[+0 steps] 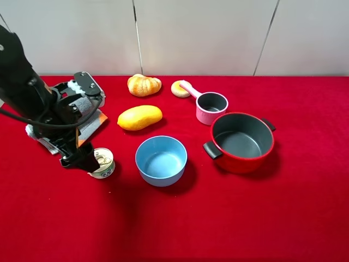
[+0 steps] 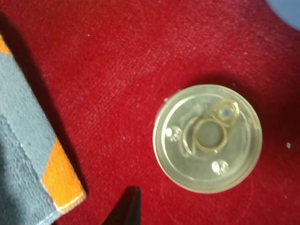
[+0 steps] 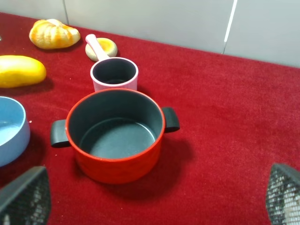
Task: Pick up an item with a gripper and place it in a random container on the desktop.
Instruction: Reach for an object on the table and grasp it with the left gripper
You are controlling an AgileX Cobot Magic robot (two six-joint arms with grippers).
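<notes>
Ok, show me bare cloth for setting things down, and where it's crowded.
Bare: the front strip below the blue bowl and red pot, and the cloth right of the pot. Crowded: between mango, pink saucepan and bowl; around the can.

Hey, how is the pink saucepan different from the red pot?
The pink saucepan is clearly smaller than the red pot. The saucepan has one long pink handle; the pot has two short black side handles. The saucepan sits farther back on the table, the pot nearer the front. Both stand upright, have dark grey insides, and look empty.
</notes>
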